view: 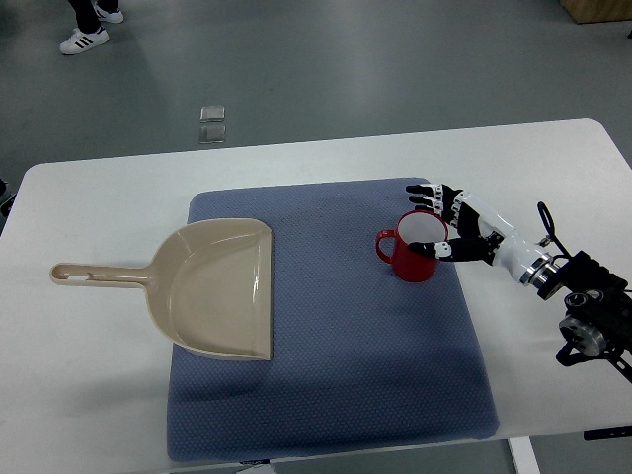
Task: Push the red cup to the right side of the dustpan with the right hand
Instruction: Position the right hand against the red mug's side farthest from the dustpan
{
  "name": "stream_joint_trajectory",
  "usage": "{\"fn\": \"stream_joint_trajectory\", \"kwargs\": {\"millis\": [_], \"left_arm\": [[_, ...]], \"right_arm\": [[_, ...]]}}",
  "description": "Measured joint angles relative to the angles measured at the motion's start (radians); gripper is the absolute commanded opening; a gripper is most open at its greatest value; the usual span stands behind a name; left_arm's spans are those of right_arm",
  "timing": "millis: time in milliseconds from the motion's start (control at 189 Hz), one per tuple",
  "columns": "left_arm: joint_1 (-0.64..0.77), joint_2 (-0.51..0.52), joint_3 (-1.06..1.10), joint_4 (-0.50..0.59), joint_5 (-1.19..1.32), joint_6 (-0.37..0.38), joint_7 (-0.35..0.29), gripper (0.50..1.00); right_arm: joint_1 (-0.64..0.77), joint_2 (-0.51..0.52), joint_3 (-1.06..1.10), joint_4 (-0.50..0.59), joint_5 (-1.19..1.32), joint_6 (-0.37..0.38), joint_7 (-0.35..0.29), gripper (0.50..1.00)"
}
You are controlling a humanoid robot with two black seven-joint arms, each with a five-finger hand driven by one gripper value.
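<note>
A red cup (415, 249) with a white inside stands upright on the blue mat (336, 336), its handle pointing left. My right hand (446, 225) comes in from the right edge and rests against the cup's right side, fingers spread around the rim, holding nothing. A beige dustpan (212, 286) lies on the mat's left part, handle pointing left over the table, open mouth facing right. A wide gap of mat separates cup and dustpan. My left hand is out of view.
The white table (89, 395) surrounds the mat. The right arm's black wrist hardware (592, 311) sits near the table's right edge. A person's shoes (87, 30) show on the floor at the far left.
</note>
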Motion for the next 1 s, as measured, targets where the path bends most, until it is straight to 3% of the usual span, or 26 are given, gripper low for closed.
{"fn": "stream_joint_trajectory", "kwargs": {"millis": [1000], "left_arm": [[0.0,0.0,0.0,0.0,0.0,0.0,0.0,1.0]], "right_arm": [[-0.002,-0.016,0.012,0.048,-0.107,0.02,0.0,0.917]]}}
